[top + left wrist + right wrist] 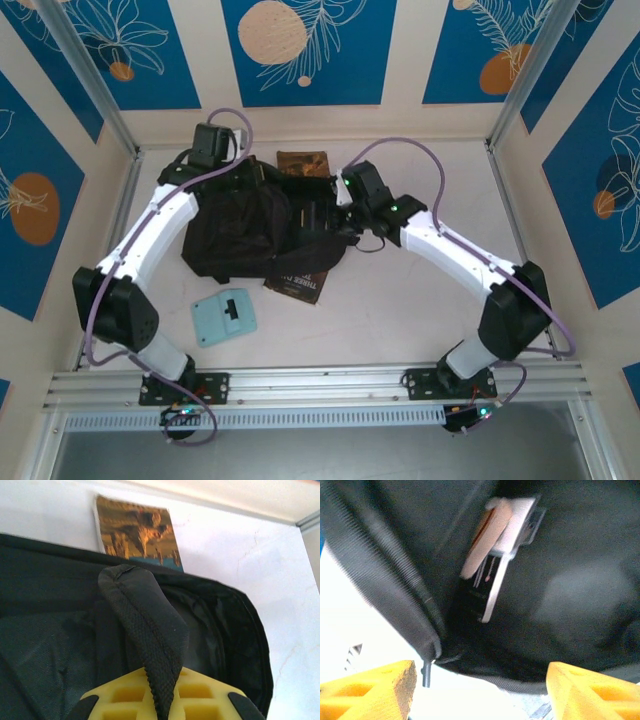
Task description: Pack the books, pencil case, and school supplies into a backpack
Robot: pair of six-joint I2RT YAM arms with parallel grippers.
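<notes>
The black backpack [250,235] lies mid-table. My left gripper [160,700] is shut on the edge of its black opening flap, at the pack's far end [232,172]. My right gripper [480,690] stands open at the pack's mouth [322,215], nothing between its yellow fingers [380,690]; a zip pull [426,672] hangs beside the left one. Inside the pack lean flat items [495,555], one orange, one white-edged. A dark brown book [298,284] with a white title pokes out from under the pack. Another book [137,532] with a brown picture cover lies behind it.
A light-teal rounded piece [224,317] with a black patch lies on the white table [420,300] in front of the pack. Metal frame posts [505,120] and patterned walls close in the back and sides. Bare table lies to the right of the pack.
</notes>
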